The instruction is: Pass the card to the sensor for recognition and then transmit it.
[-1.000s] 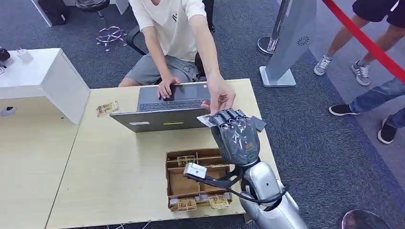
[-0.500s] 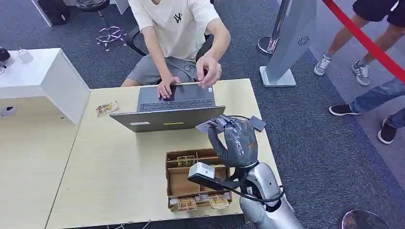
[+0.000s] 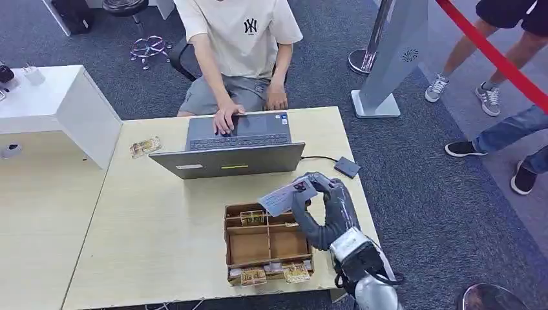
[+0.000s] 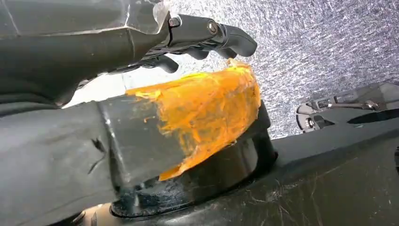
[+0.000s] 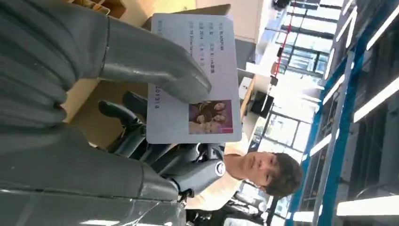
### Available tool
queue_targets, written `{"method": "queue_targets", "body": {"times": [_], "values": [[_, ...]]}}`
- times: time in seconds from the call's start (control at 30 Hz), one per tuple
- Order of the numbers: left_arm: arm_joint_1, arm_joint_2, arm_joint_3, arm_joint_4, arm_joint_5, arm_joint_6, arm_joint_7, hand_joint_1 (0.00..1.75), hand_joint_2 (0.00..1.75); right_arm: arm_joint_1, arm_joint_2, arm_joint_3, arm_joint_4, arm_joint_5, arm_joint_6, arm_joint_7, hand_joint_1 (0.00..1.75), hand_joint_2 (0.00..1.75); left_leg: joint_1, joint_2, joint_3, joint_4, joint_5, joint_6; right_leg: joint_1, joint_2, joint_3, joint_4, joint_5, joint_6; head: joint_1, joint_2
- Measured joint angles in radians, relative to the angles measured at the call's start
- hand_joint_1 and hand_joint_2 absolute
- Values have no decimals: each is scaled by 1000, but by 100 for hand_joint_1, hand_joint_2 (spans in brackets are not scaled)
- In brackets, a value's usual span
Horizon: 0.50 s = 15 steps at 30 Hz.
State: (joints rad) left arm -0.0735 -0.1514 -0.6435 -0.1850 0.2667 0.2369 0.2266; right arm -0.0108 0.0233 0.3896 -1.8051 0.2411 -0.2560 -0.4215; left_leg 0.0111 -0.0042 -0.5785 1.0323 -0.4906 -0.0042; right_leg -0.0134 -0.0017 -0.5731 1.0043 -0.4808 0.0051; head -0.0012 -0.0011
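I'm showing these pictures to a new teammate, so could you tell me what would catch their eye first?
Most striking is the robot's right hand, raised over the near right part of the table, pinching a pale printed card above the cardboard tray. Behind it, a seated person rests a hand on the open laptop.

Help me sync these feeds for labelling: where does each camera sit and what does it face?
Head view: high on the body, looking down at the table; right robot hand holding the card.
Left wrist view: behind the left robot hand, facing carpet.
Right wrist view: behind the right robot hand, facing the card.
Head and right wrist share the card.
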Motion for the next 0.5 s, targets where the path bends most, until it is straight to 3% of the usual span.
{"method": "queue_targets", "body": {"times": [0.5], "values": [[1, 0, 5, 0, 42, 21, -19, 0, 0, 153, 0, -169, -23, -42, 36, -31, 175, 175, 0, 0, 0, 0, 0, 0, 0, 0, 0, 0, 0, 0, 0, 0]]}}
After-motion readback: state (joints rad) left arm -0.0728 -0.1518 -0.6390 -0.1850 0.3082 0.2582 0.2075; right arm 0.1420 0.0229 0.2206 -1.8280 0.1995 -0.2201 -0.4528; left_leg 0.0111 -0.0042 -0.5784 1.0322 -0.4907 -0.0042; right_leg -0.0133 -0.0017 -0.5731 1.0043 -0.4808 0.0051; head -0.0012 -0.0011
